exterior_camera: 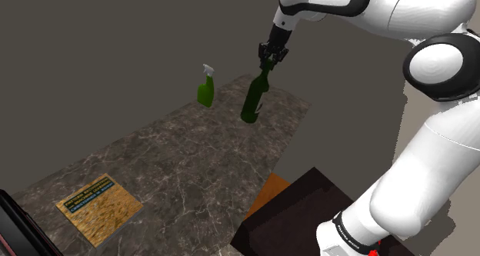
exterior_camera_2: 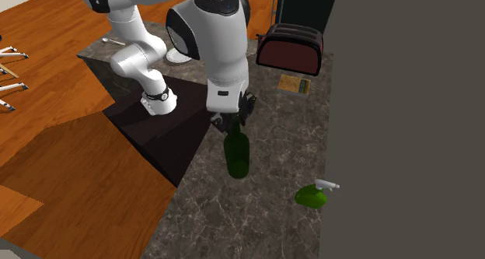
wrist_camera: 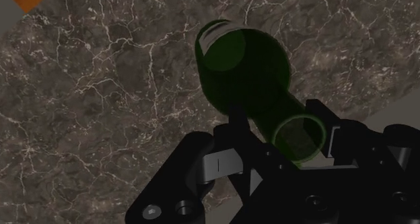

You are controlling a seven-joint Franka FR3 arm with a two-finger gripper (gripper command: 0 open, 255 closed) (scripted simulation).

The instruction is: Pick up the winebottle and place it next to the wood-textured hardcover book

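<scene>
The white arm (exterior_camera: 415,162) rises from 5 o'clock in the shoulder view, bends at its elbow near 2 o'clock and reaches across to 12 o'clock. There the wrist points the black gripper (exterior_camera: 268,61) down toward 7 o'clock, its fingers (wrist_camera: 322,115) clasped on the neck of the wine bottle (exterior_camera: 252,101).

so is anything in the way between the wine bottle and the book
Nothing visible. The fingers are shut on the neck of the green wine bottle, and bare marbled counter runs from it to the book. The green spray bottle sits off that line, away from the book.
</scene>
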